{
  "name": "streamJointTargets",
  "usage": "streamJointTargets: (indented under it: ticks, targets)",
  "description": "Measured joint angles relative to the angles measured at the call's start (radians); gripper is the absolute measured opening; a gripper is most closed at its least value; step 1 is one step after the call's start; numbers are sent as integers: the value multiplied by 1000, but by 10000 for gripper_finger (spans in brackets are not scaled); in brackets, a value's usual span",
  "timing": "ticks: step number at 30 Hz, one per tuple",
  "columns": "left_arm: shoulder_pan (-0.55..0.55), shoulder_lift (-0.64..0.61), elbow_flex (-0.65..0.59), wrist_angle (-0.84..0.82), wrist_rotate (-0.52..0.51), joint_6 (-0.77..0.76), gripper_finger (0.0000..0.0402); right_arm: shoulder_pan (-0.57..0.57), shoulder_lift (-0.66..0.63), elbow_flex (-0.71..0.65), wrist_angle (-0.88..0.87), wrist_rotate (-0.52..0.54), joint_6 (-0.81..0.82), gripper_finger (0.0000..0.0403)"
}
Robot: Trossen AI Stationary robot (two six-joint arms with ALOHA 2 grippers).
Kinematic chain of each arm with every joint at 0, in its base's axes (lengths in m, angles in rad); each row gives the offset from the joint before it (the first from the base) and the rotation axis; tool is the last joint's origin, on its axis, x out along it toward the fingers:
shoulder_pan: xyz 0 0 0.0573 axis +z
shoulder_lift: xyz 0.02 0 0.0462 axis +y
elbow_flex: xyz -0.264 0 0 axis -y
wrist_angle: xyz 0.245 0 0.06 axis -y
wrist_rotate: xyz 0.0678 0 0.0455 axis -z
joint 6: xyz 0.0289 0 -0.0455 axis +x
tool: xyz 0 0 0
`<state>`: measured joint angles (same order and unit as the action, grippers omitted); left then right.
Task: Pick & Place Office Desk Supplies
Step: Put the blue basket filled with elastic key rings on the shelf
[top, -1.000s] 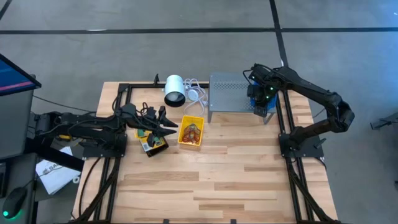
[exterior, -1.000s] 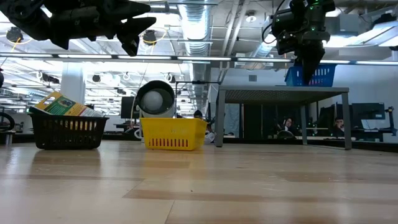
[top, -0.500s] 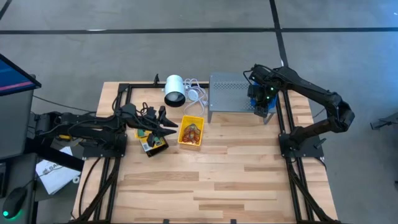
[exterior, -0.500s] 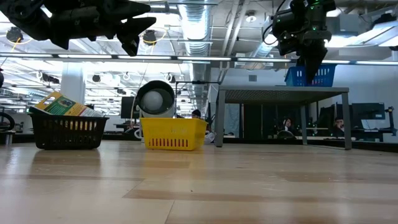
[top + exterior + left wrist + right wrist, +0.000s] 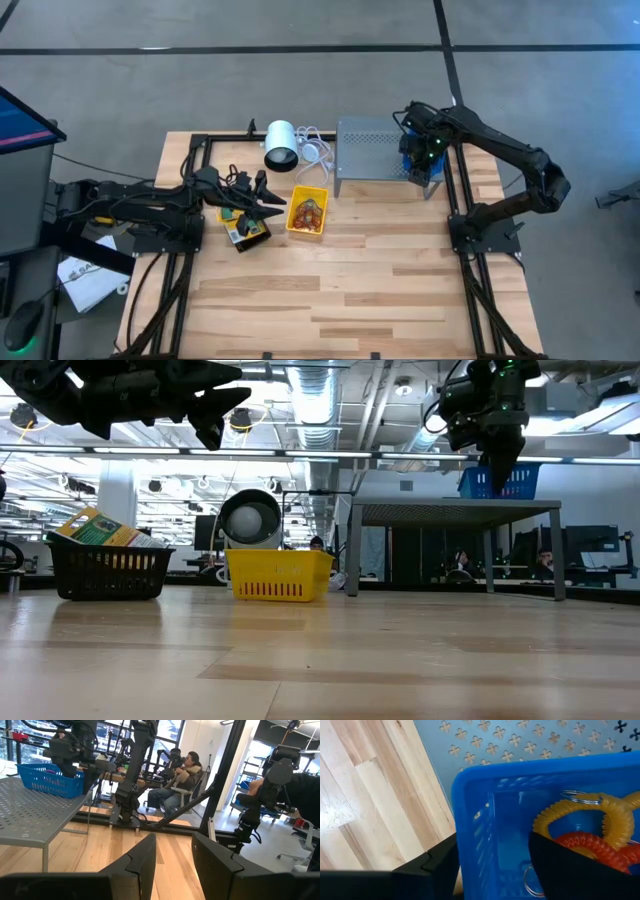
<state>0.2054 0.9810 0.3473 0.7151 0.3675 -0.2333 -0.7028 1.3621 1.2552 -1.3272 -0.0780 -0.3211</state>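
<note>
Pale wooden plank table carrying: black mesh bin | yellow plastic bin | white cylinder lying on its side | grey perforated metal stand standing behind.

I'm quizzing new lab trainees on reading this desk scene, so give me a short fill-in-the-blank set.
1. The blue bin stands on top of the grey perforated ____.
2. The right gripper hangs over the ____ bin.
3. The bin beside the black bin is ____.
4. The left gripper hovers above the ____ bin.

Missing words: stand; blue; yellow; black

Coil loops in blue bin
</note>
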Motion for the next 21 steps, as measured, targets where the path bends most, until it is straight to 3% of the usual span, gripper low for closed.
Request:
streamJointTargets:
  ticks: [10, 21]
  targets:
    - [0, 0, 0, 0, 0, 0, 122, 1, 0, 14, -8, 0, 0, 234]
    - [0, 0, 0, 0, 0, 0, 122, 15, -1, 176, -113, -3, 34, 233]
